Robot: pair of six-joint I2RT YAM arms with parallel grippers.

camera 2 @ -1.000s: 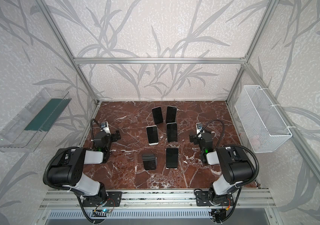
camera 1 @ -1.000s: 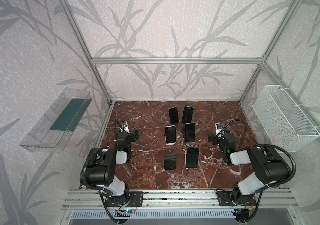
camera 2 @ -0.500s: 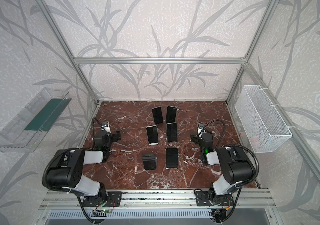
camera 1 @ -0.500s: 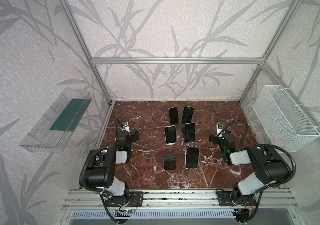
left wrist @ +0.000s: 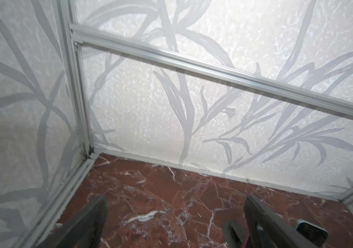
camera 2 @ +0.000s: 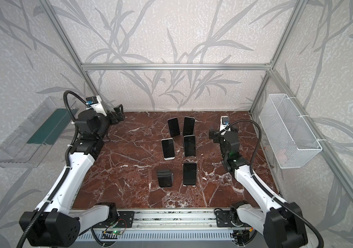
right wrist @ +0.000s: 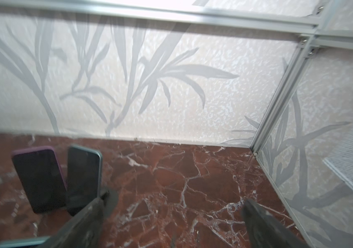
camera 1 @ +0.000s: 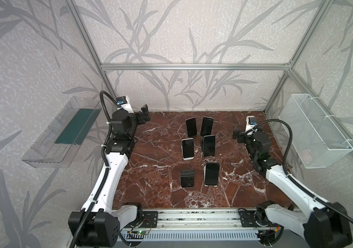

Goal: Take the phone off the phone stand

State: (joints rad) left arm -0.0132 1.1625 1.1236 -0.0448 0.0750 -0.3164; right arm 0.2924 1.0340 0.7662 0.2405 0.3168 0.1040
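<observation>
Showing the task apparently barely begun: five phones lean on stands amid the tabletop [camera 1: 149, 169], the nearest phone [camera 1: 211, 174] right of a seemingly empty stand [camera 1: 187, 178]. Both gape empty: left end effector [camera 1: 144, 113], far left; right end effector [camera 1: 236, 135], far right.

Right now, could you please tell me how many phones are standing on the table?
5: back-left phone, back-right phone, white-edged middle-left phone, middle-right phone, front-right phone. The squat black item front left looks like an empty stand. None seems hidden.
</observation>
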